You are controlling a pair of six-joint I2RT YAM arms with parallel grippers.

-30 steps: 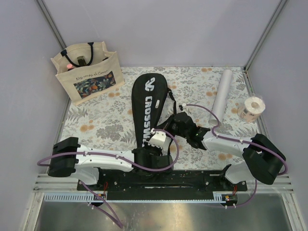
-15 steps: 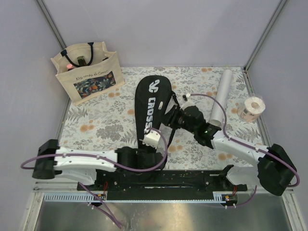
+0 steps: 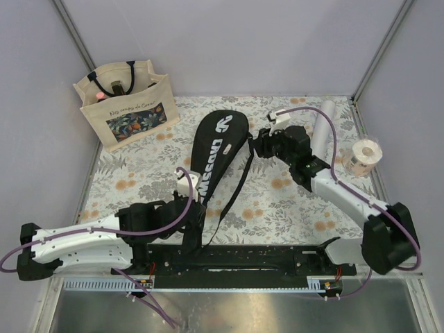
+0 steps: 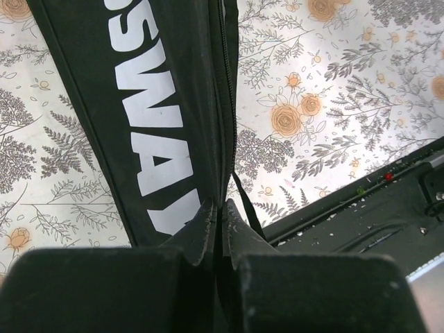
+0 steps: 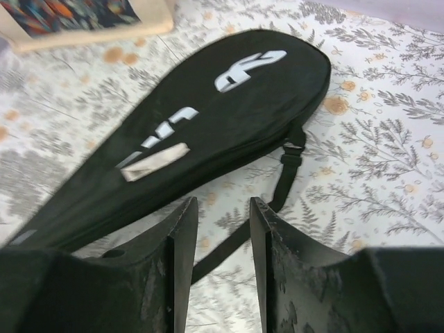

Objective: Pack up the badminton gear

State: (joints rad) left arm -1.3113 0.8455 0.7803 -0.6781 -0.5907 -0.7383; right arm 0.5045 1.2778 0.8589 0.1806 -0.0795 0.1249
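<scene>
The long black racket cover (image 3: 215, 154) lettered "CROSSWAY" lies slanted on the floral table, its round head at the far end. My left gripper (image 3: 197, 212) is shut on the cover's narrow near end. In the left wrist view the cover (image 4: 139, 104) runs up from the left gripper (image 4: 222, 207), its zipper edge pinched between the jaws. My right gripper (image 3: 257, 146) hovers open just right of the cover's head. In the right wrist view the right gripper (image 5: 223, 205) has the cover's head and strap (image 5: 281, 182) lying on the cloth below it. The white tube (image 3: 320, 135) lies at the far right.
A beige tote bag (image 3: 125, 104) with a floral print stands at the far left corner. A small pale tape roll (image 3: 363, 157) sits by the right wall, just right of the tube. The black rail (image 3: 263, 258) that carries both arm bases runs along the near edge.
My left gripper has closed on the cover's narrow end and drawn back to the left. My right gripper has opened and moved far and right. The cover has swung to a slant.
</scene>
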